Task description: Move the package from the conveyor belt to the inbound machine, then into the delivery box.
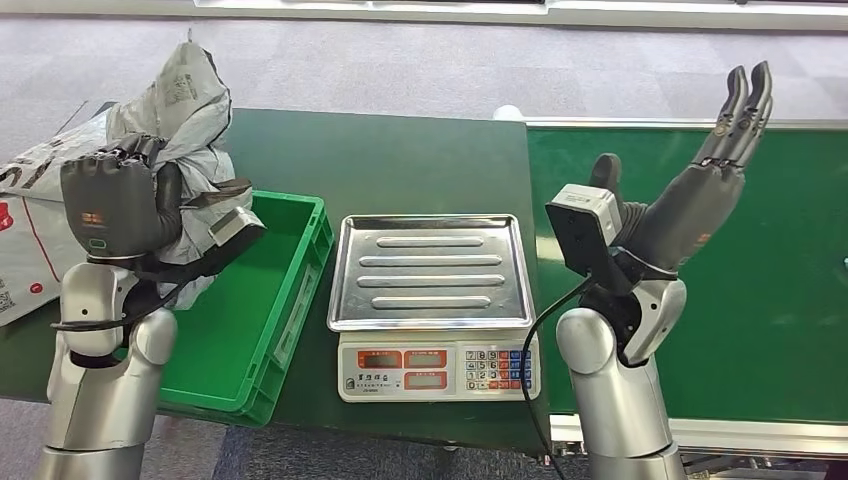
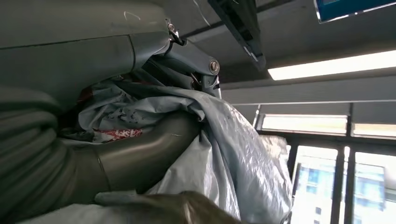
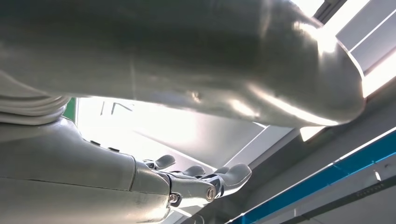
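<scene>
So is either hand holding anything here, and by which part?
The left hand grips the grey package around its bunched lower part, above the green bin. The right hand is raised, open and empty.

The dark green table (image 1: 400, 160) bears a green crate (image 1: 262, 330); beside it, a scale (image 1: 432, 305).

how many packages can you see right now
2: a grey package gripped by the left hand above the green bin, and a white package beside it at the frame's left edge. Others may be hidden.

Scale (image 1: 432, 300) centre on tabletop (image 1: 400, 160); crate (image 1: 262, 310) to its left, conveyor belt (image 1: 780, 260) to its right.
</scene>
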Tool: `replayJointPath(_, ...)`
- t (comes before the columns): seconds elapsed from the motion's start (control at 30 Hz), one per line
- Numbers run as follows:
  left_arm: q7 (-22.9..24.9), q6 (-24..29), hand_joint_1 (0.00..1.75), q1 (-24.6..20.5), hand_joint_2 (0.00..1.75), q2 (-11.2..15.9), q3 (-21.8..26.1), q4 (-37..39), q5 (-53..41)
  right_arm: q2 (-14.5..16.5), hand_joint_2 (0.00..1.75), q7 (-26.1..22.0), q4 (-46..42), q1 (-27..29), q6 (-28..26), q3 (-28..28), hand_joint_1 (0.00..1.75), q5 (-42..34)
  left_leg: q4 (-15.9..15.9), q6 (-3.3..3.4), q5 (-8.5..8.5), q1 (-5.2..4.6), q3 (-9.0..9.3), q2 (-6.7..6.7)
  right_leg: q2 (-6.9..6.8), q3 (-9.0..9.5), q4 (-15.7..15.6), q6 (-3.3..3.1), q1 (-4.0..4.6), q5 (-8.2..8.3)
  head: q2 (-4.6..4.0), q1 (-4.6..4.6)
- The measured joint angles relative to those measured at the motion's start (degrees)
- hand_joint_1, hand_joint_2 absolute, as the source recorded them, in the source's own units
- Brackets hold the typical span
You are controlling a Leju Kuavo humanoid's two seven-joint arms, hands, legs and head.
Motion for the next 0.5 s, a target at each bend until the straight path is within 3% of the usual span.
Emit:
replayJointPath(0.13, 5.51, -6.34, 1.75, 0.12, 1.75, -0.04, 1.57, 1.79, -8.84, 0.00, 0.00, 0.11, 0.21, -0.98, 0.03, 0.00, 0.00, 0.05, 0.00, 0.00, 0.00, -0.01, -0.02, 0.00, 0.01, 0.00, 0.00, 0.00, -0.04, 0.00, 0.00, 0.01)
replayJointPath(0.17, 6.46, -7.60, 1.39, 0.25, 1.75, 0.03, 1.63, 2.67, -9.34, 0.00, 0.00, 0.11, 0.30, -1.23, 0.04, 0.00, 0.00, 0.07, 0.00, 0.01, 0.00, -0.01, -0.02, 0.00, 0.01, -0.01, 0.00, 0.00, -0.04, 0.00, 0.00, 0.01)
replayJointPath(0.27, 7.85, -8.93, 0.08, 0.66, 1.75, 0.20, 1.65, 4.70, -9.42, 0.00, 0.00, 0.11, 0.55, -1.68, 0.07, 0.00, 0.00, 0.09, 0.01, 0.01, 0.00, -0.01, -0.03, -0.02, -0.01, 0.00, 0.00, 0.00, -0.02, 0.01, 0.00, 0.00)
replayJointPath(0.3, 8.30, -9.93, 0.00, 0.66, 1.75, 0.27, 1.64, 5.27, -9.45, 0.01, 0.00, 0.11, 0.62, -1.76, 0.07, 0.00, 0.00, 0.09, 0.01, 0.01, 0.00, -0.02, -0.03, -0.03, -0.02, 0.00, 0.00, 0.00, -0.03, 0.01, 0.00, 0.00)
replayJointPath(0.43, 8.83, -12.90, 0.00, 0.54, 0.00, 0.38, 1.60, 10.01, -9.48, 0.24, 0.00, 0.33, 0.86, -2.19, 0.07, 0.00, 0.00, 0.23, 0.01, 0.01, 0.00, -0.02, -0.03, -0.03, 0.01, -0.03, 0.00, 0.00, -0.02, 0.00, 0.00, 0.01)
replayJointPath(0.5, 8.96, -12.33, 0.00, 0.51, 0.00, 0.32, 1.52, 12.17, -9.48, 0.32, 0.00, 0.44, 0.93, -2.38, 0.09, 0.00, 0.00, 0.35, 0.01, 0.01, 0.00, -0.01, -0.03, -0.02, 0.02, -0.05, 0.00, 0.00, -0.02, 0.00, 0.00, 0.00)
